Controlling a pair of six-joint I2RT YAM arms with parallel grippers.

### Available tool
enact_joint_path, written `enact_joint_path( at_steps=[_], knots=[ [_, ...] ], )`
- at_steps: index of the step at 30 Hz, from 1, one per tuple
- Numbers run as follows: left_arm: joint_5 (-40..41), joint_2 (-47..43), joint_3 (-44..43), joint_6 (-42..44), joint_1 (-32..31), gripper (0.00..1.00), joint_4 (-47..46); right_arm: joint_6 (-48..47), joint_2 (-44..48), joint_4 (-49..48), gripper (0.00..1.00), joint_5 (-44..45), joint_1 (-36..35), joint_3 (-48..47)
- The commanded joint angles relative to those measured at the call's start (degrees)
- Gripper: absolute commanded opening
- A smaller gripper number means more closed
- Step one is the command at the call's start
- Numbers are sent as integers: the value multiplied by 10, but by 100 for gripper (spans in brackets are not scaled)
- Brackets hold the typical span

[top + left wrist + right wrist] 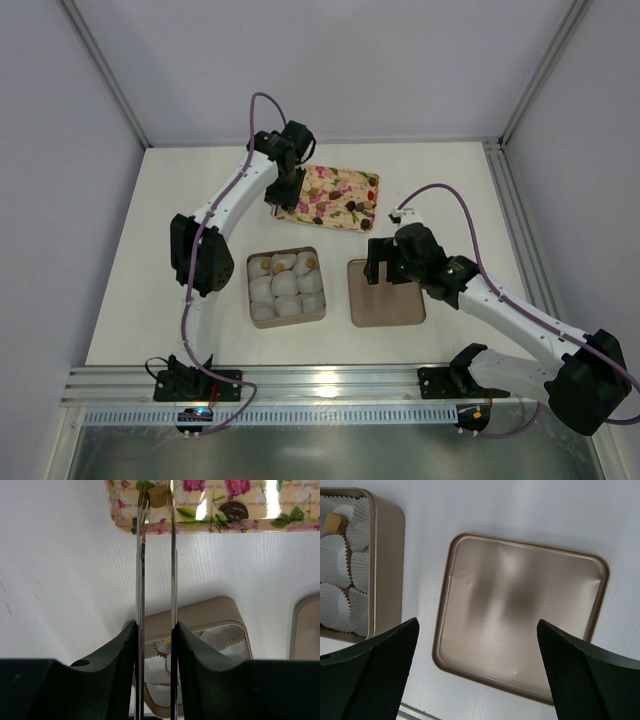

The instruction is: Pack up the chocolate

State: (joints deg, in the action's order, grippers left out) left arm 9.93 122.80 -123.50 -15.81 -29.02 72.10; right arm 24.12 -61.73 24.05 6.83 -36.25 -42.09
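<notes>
My left gripper (pixel 155 627) is shut on a pair of metal tongs (pixel 172 570). The tongs' tips are around a tan-gold chocolate (pixel 158 496) at the left corner of the floral tray (pixel 210 527); whether it is lifted off the tray I cannot tell. A dark chocolate (pixel 234 511) lies on the tray further right. From above, the left gripper (pixel 287 185) hangs over the tray's (pixel 335 195) left end. The square box (pixel 252 312) of white paper cups holds tan pieces (pixel 309 260). My right gripper (pixel 385 265) stands open and empty over the box lid (pixel 520 615).
The lid (pixel 385 293) lies flat just right of the box. In the right wrist view the box (pixel 387 555) shows at the left with one tan piece (pixel 334 522) in a cup. Walls and frame posts bound the table on three sides.
</notes>
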Motion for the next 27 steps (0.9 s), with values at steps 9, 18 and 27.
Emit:
enact_joint_path(
  at_steps=[9,18,27],
  knots=[
    [-4,-41,16,3,2,36,-4,6,18,-16,100,-2,1,8],
    [-8,-36,25,0,1,35,-13,6,21,-15,100,0,1,10],
    [-10,-24,15,0,2,35,-13,3,21,-14,100,2,1,10]
  ],
)
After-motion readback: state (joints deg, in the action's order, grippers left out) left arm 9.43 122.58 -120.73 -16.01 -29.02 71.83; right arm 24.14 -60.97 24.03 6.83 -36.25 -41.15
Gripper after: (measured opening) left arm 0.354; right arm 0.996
